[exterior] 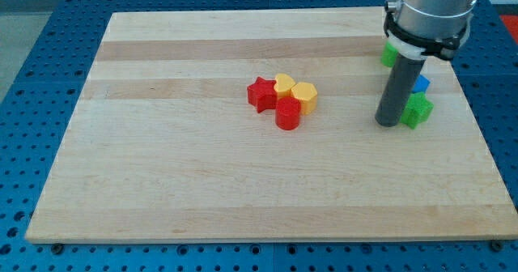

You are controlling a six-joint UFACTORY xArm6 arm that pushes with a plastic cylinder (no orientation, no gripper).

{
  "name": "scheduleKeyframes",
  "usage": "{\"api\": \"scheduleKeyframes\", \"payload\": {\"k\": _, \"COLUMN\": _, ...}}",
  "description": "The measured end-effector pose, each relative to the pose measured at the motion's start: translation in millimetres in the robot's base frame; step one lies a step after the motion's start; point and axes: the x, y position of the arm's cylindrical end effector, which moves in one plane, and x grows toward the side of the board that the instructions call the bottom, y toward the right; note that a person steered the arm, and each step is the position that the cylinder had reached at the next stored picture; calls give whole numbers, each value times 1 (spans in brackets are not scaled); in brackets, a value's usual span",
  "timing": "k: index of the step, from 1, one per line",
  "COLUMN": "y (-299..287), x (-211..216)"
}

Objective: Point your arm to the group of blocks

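Group of blocks — red star (pixel 261 93), yellow heart (pixel 284 84), yellow hexagon (pixel 304 96), red cylinder (pixel 288 114) — clustered mid-board; my tip (pixel 388 123), holding nothing, rests well right beside a green block (pixel 418 110); pointing seems undone.

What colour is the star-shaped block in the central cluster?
Red: the star block, at the cluster's left end in the camera view.

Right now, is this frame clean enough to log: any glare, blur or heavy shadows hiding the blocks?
Camera view: even, soft lighting, no glare on the wooden board; the red star block and its cluster are sharp with faint shadows; my tip sits at the view's right, beside the green block; the arm partly hides the blue block.
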Motion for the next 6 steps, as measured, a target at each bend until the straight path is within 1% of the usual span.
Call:
{"api": "scheduleKeyframes", "payload": {"k": 1, "y": 12, "x": 0}}
{"api": "scheduleKeyframes", "payload": {"k": 2, "y": 10, "x": 0}}
{"api": "scheduleKeyframes", "payload": {"k": 3, "y": -10, "x": 30}}
{"api": "scheduleKeyframes", "payload": {"k": 4, "y": -12, "x": 61}}
{"api": "scheduleKeyframes", "payload": {"k": 5, "y": -26, "x": 62}}
{"api": "scheduleKeyframes", "payload": {"k": 6, "y": -75, "x": 62}}
